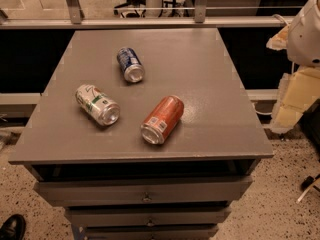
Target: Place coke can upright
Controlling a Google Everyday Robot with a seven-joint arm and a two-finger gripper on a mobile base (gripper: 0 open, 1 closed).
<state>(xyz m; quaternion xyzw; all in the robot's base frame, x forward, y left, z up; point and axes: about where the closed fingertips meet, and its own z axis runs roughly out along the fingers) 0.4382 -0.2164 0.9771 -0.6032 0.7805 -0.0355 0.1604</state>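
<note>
- the claw hangs at the right edge of the view, beyond the counter's right side and above the floor, under a white rounded arm part.
- i cannot tell whether the claw is open or closed; it shows only as pale yellowish blocks, and it touches no can.
- the coke can lies on its side on the grey counter, well apart from the claw, to its left and a little nearer the front edge.
- its silver end faces the front left, with the white label patch just behind that end; the far end points back toward the claw's side.
- the white-and-green can lies on its side further from the claw, past the coke can, near it but apart; its silver end faces front right.
- the blue can lies on its side further back on the counter, also far left of the claw, silver end toward the front.
- the three cans do not touch one another.
- drawers with small knobs sit under the counter top, below and left of the claw.
- a black shoe shows on the speckled floor in the bottom left corner, the point furthest from the claw.
</note>
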